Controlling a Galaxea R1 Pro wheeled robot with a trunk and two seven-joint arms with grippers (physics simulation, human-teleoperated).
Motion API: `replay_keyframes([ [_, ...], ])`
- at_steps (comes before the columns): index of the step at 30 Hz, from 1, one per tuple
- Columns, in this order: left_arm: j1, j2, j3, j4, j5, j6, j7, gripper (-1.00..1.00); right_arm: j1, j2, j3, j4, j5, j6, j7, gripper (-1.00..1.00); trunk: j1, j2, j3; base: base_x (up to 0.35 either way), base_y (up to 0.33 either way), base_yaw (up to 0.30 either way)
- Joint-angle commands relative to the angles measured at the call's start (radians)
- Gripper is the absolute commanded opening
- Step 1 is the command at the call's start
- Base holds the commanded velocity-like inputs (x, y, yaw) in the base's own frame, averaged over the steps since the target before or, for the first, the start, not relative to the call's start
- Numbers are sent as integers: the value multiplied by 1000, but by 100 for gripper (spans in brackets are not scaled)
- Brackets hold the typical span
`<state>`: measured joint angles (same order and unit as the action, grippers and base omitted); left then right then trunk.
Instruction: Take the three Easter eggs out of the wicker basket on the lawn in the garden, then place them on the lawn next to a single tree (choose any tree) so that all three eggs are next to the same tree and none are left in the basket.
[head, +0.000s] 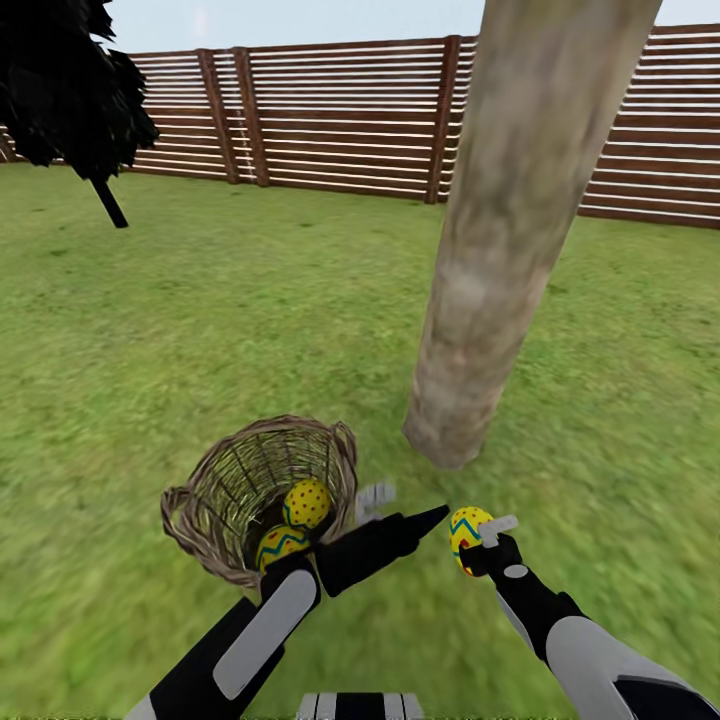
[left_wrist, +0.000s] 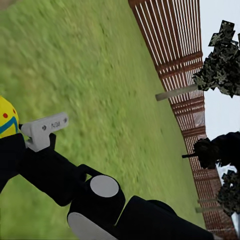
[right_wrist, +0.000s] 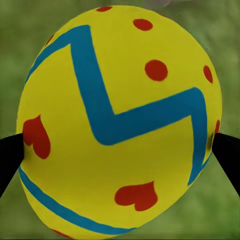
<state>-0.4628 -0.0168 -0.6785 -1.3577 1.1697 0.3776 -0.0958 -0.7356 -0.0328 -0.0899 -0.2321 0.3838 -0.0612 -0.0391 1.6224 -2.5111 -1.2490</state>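
Near the tree (head: 520, 230), right of the basket (head: 262, 497) holding two eggs (head: 306, 502), the right gripper (head: 478, 540) fingers clamp one egg (head: 463, 531): lower it onto the lawn (head: 200, 320) beside the trunk before releasing; left gripper (head: 385, 510) state unclear.

three easter eggs in all: two inside the wicker basket, one dotted (head: 307, 502) and one zigzag-banded (head: 281, 545), plus a third egg (head: 467, 534) pinched in the right gripper (head: 478, 545). one wicker basket (head: 200, 520) on the lawn (head: 200, 330). one thick pale tree trunk (head: 500, 230). one black-leaved tree (head: 65, 85) at the far left. two robot arms, so two grippers, the left gripper (head: 400, 510) beside the basket. one slatted wooden fence (head: 340, 120) along the back.
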Motion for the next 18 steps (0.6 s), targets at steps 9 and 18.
replay_keyframes([
  [9,0,0,1,-7,10,4,-1,100,-16,-1,-7,-5,8,8,-9,-100,4,-2,-36,0,0,0],
  [18,0,0,-1,-6,10,4,-1,100,-18,0,-10,2,1,8,-120,-100,8,-5,-70,0,0,0],
])
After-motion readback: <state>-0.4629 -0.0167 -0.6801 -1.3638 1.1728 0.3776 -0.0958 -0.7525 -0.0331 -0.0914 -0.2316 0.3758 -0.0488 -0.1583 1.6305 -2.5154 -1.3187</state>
